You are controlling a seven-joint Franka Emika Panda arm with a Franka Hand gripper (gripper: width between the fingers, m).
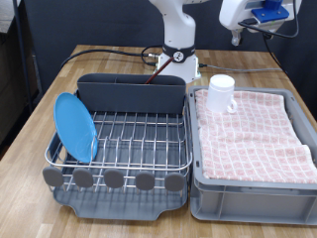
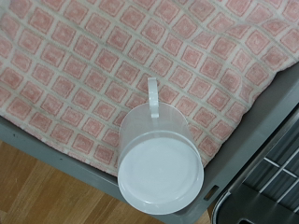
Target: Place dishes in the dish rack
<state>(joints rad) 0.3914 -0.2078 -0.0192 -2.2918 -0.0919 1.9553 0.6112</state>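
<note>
While the mug [image 1: 222, 93] waits upside down on the pink cloth [image 1: 256, 131], the plate [image 1: 75, 127] already stands in the rack [image 1: 129, 144].

The mug sits in the bin [image 1: 253, 190] near the table's [image 1: 119, 61] far right corner; the wrist view shows its handle and base. The tool [image 1: 260, 20] hangs high above; I cannot tell whether it is open or closed.

Plate [image 1: 75, 126]: round, light blue; we see it on edge in the rack's wires, at the exterior view's left end, leaning slightly.
Mug [image 1: 222, 93]: white, upside down by our read, base up; on the pink checked cloth, near the bin's corner by the rack. Handle [image 2: 152, 95] lies over the cloth.
Rack [image 1: 139, 139]: silver wire on dark grey tray; tall grey compartment at back.
Spoon: likely the dark red handle sticking up from the back compartment.
</note>
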